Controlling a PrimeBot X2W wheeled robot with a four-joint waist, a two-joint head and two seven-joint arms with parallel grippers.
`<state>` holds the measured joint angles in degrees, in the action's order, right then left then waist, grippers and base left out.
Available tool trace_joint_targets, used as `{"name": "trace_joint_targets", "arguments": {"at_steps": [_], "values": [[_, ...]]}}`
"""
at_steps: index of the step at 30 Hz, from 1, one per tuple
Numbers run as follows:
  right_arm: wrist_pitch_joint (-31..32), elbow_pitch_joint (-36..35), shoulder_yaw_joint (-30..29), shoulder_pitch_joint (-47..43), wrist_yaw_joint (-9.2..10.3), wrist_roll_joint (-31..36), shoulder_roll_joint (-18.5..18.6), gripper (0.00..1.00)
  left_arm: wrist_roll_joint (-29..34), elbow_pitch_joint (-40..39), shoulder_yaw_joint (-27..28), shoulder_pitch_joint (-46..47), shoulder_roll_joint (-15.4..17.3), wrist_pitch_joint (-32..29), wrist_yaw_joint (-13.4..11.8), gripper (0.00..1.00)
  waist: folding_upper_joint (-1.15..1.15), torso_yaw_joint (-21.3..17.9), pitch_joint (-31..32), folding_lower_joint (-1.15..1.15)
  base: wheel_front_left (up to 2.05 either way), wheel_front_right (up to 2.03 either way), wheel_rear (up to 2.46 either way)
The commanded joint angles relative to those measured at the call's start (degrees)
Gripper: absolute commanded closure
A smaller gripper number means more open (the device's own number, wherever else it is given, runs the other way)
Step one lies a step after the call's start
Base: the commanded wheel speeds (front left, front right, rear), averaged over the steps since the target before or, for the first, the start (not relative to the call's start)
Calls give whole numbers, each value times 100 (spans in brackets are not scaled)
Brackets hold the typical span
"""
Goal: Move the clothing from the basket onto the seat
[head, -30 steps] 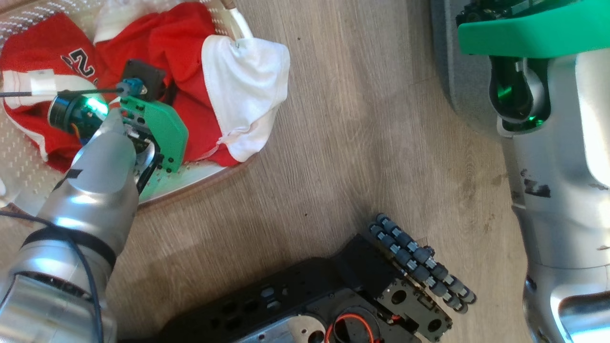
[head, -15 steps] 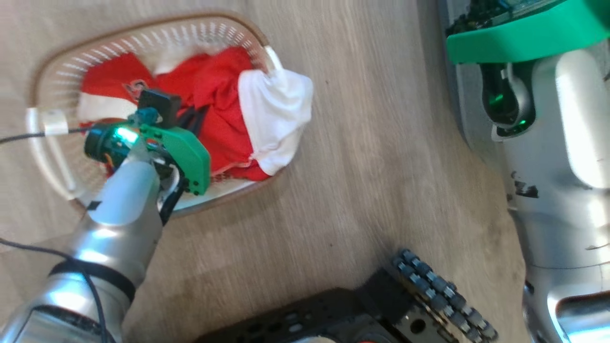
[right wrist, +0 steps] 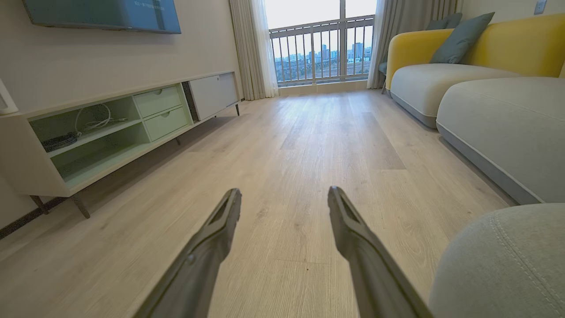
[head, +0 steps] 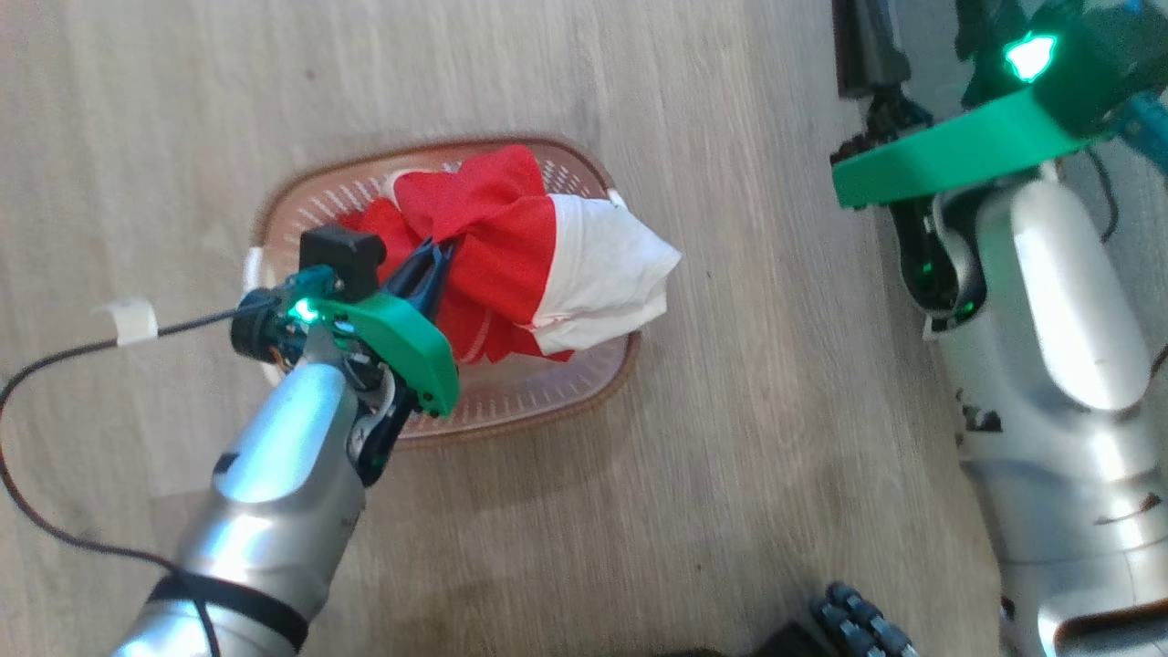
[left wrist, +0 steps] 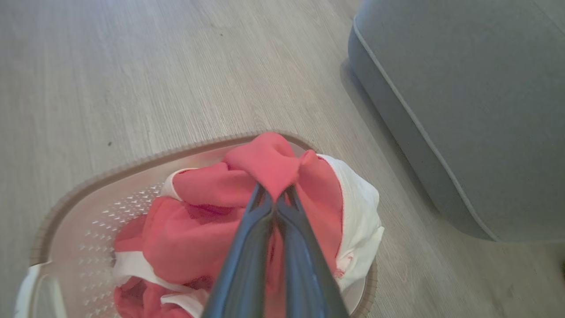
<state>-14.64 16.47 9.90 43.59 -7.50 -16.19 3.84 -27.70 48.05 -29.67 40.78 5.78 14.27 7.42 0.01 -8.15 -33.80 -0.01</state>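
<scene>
The cream basket (head: 547, 415) with its brown rim stands on the wood floor. Red and white clothing (head: 511, 246) is bunched up out of it, a white part hanging over the right rim. My left gripper (left wrist: 276, 194) is shut on a fold of the red clothing (left wrist: 265, 163), holding it above the basket (left wrist: 132, 161); more red and white cloth lies below in the basket. The grey seat (left wrist: 463, 110) lies to the right of the basket. My right gripper (right wrist: 284, 196) is open, nothing between its fingers, low over bare floor beside a grey cushion (right wrist: 499, 260).
A black cable with a white tape tag (head: 128, 319) trails over the floor left of the basket. My right forearm (head: 1049, 301) fills the right side. A low TV cabinet (right wrist: 110, 128) lines the left wall, and a yellow-backed sofa (right wrist: 499, 128) stands on the right.
The head camera has pulled back, so the basket looks smaller and more central. My left gripper, still shut, has lifted the red cloth up from the pile.
</scene>
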Motion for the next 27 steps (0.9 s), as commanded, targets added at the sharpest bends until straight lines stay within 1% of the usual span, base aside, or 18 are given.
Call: {"name": "trace_joint_targets", "arguments": {"at_steps": [1,9,16,23,27], "values": [[-36,-131,55,-174,1,10,-22,0,43,-268,216,-124,49,73,6,100,-1,297,413,1,0,0,0],[-36,82,78,-536,1,-35,67,0,232,-1058,646,-525,-62,73,6,100,-1,610,1088,1,0,0,0],[-36,266,124,-927,1,-93,67,0,370,-1787,892,-793,-137,73,6,100,-1,779,1709,1,0,0,0],[-36,395,152,-1196,1,-170,87,0,487,-2466,1014,-789,-140,73,6,100,-1,861,2202,1,0,0,0],[-36,436,187,-1332,1,-192,93,0,528,-2781,1028,-637,-88,73,6,100,-1,886,2375,1,0,0,0]]}}
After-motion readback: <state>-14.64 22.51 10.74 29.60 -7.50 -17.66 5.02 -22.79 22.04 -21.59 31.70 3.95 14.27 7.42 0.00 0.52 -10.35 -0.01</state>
